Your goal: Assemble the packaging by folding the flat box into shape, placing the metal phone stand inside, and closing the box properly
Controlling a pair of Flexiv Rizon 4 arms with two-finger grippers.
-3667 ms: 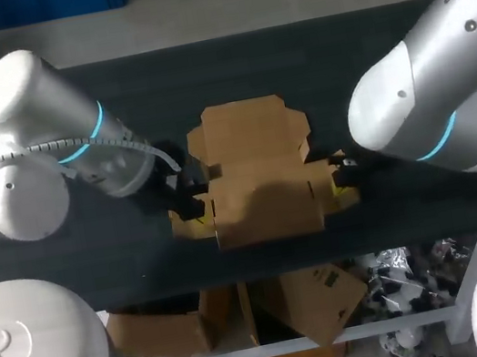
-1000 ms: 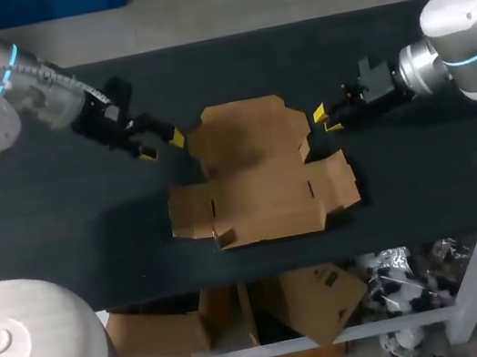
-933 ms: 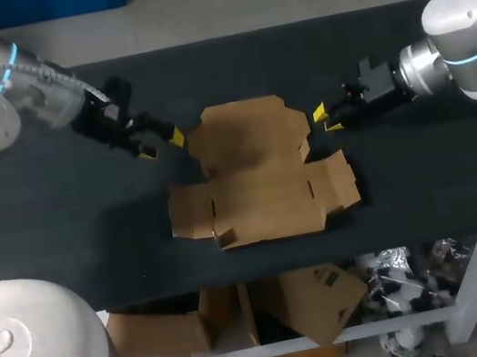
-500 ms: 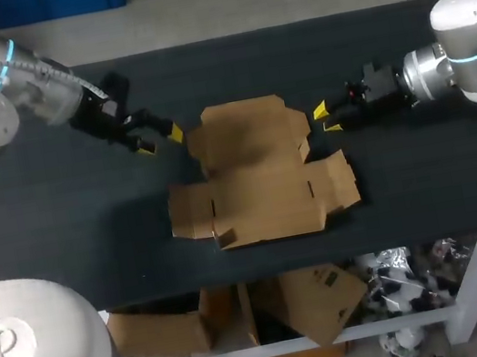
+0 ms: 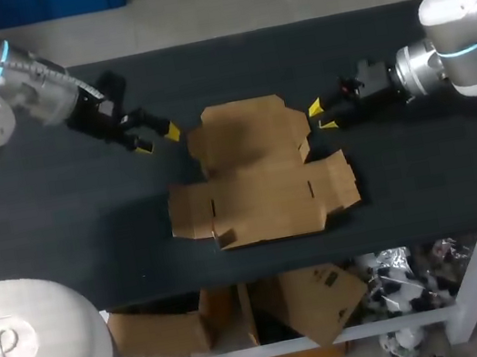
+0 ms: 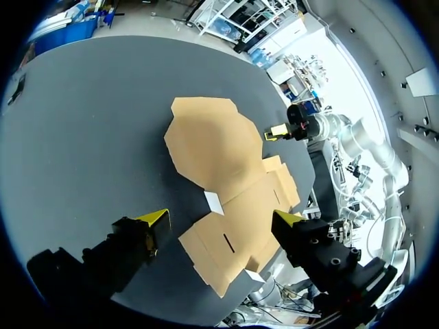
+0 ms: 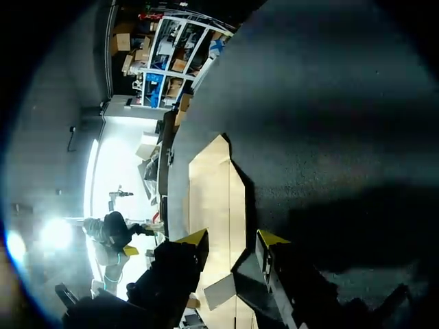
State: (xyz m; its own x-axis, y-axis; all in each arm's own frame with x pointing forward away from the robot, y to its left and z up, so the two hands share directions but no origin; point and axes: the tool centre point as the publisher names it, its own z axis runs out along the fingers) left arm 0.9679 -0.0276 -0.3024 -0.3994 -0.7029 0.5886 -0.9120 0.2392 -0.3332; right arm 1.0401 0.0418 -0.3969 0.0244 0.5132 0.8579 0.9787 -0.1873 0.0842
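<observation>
Head view: the flat box [image 5: 256, 171] lies unfolded in the middle of the counter [image 5: 64, 237]. Its panels rest on the surface, save the right side flap, tilted up, and small tabs lifted at the middle fold and the near edge. The metal phone stand appears in no view.

Judgement: the task stands at its first step, the folding, and only a little of it is yet done. Loading and closing remain.

The left claw [image 5: 160, 140] sits just beside the far-left edge of the box, apart from the cardboard. Its fingers stand wide apart and carry nothing. The left wrist view agrees: the box [image 6: 212, 151] lies ahead of and below the spread fingers, with none of it pinched.

The right claw [image 5: 321, 116] sits just beside the far-right corner of the same far panel. Its fingers are parted, more narrowly than the left's, and are empty. Whether the nearer tip brushes the flap edge cannot be determined from above. The right wrist view shows the box [image 7: 212, 199] ahead of the fingers with nothing clamped between them.

Next move, as judged: both claws flank the far panel, so that panel or its side flaps are likely next. This calls for working a fingertip under a thin edge lying flush on the counter. Both sides should rise together, or the light sheet may slide or skew.
</observation>
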